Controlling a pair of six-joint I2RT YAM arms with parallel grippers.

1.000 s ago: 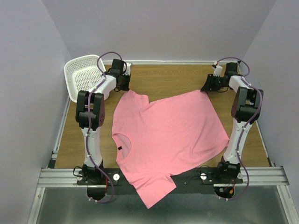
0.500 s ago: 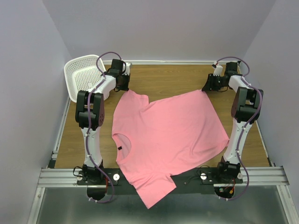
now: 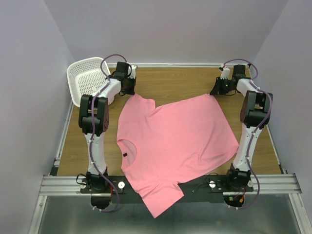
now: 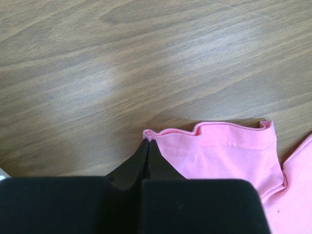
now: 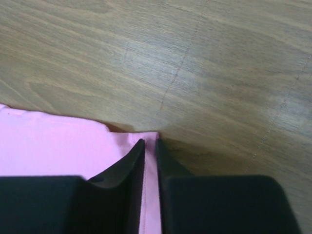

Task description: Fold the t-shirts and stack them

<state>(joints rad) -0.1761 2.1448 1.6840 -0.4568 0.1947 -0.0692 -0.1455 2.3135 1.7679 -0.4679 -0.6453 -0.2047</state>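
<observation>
Bench (image 3: 170,80) carrying the t-shirt (image 3: 170,141), spread flat, one sleeve overhanging the near edge. Left gripper (image 4: 147,144): jaws closed on the far sleeve's hem. Right gripper (image 5: 150,144): jaws narrowly apart astride a hem corner. Risk: thin hem slipping free on lifting, skewing the fold. Neck label (image 3: 125,154): unreadable.

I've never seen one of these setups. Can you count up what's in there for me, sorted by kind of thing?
Plain pink short-sleeved cloth t-shirt: 1
White perforated plastic basket: 1
Black-and-white robot arms: 2 (left arm, right arm)
Wooden table: 1
Total: 5
</observation>
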